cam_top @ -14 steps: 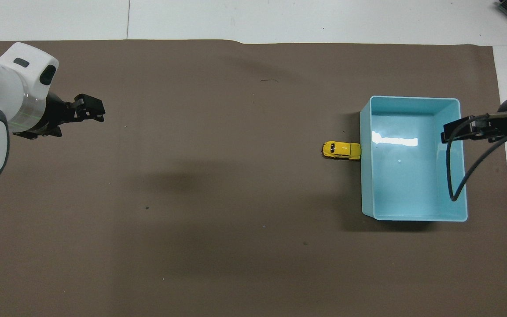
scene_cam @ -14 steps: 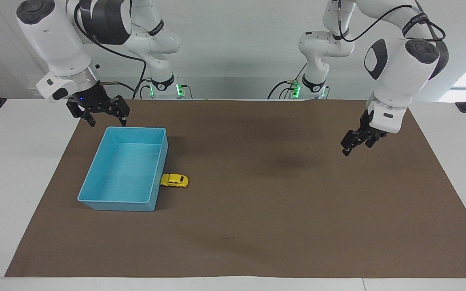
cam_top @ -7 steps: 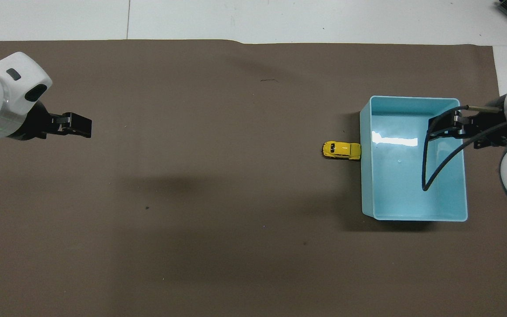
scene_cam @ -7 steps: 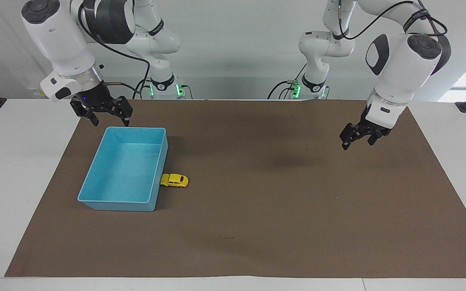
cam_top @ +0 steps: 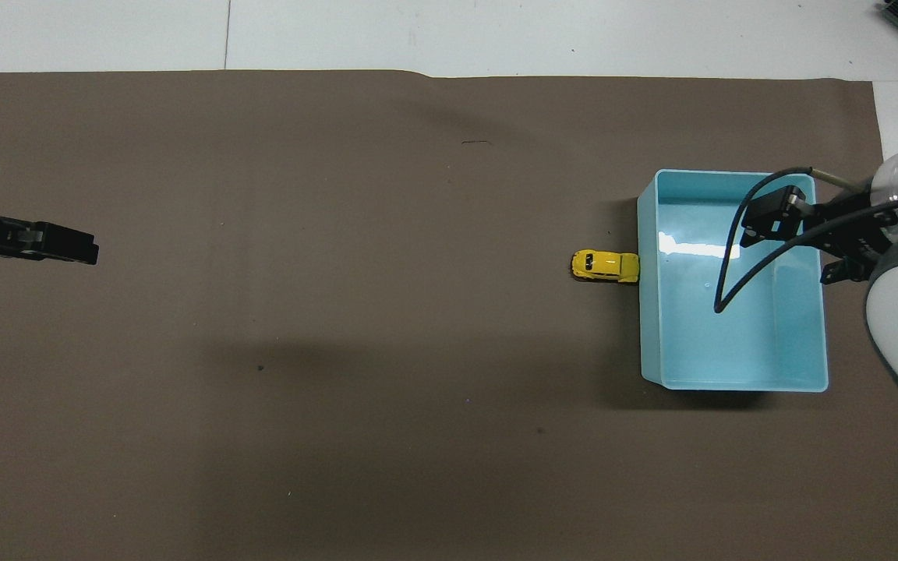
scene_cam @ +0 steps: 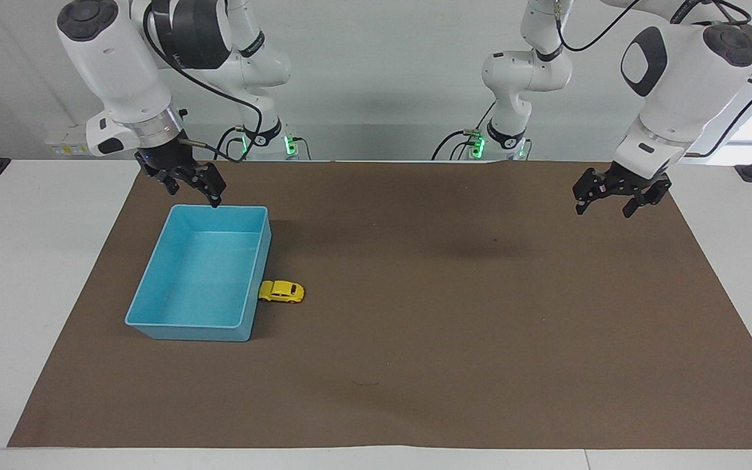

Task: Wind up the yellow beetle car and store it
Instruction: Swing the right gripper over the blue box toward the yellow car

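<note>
Since a moment ago both arms have shifted: the right gripper [scene_cam: 194,185] has swung from the mat outside the bin's corner in over the bin's outer long rim, and the left gripper [scene_cam: 611,196] has drawn up and back toward its own end of the table, while bin and car have stayed put. The brown mat [scene_cam: 454,339] covers most of the white table [scene_cam: 17,274], bare across its middle apart from soft shadows. The blue bin [scene_cam: 154,310] sits on the mat toward the right arm's end, open side up, nothing lying inside it. Above its rim the right gripper hangs with its fingers spread — clear of the plastic as far as I can see, and holding nothing. The left gripper hovers over the mat near the left arm's end, well apart from everything else, fingers likewise spread and empty. The car [scene_cam: 281,292] stands on its wheels on the mat, its tail touching the bin's long wall on the side facing the table's middle — outside the bin, with neither gripper anywhere near it.
</note>
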Robot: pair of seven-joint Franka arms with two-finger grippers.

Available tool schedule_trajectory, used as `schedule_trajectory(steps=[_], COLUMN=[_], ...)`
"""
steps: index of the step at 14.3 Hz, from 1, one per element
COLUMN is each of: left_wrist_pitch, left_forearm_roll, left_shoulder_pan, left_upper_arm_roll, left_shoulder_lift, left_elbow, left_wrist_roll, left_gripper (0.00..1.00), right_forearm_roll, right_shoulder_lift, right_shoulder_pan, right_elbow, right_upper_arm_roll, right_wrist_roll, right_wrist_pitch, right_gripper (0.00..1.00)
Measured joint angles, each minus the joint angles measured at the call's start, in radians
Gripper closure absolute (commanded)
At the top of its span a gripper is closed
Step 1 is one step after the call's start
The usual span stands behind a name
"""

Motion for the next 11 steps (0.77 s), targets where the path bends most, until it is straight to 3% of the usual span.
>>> schedule_trajectory(steps=[11], left_wrist_pitch=[-0.159], left_forearm_roll=[0.000], left_shoulder_pan=[0.011], left_upper_arm_roll=[-0.031], left_shoulder_lift=[-0.060], left_elbow=[0.092], left_wrist_roll=[0.019], left_gripper=[0.00], right_forearm_roll=[0.040], right_shoulder_lift=[-0.009], right_shoulder_pan=[0.006], right_elbow=[-0.002], right_upper_arm_roll=[0.062], right_wrist_roll=[0.515], right_wrist_pitch=[-0.003], right_gripper=[0.00])
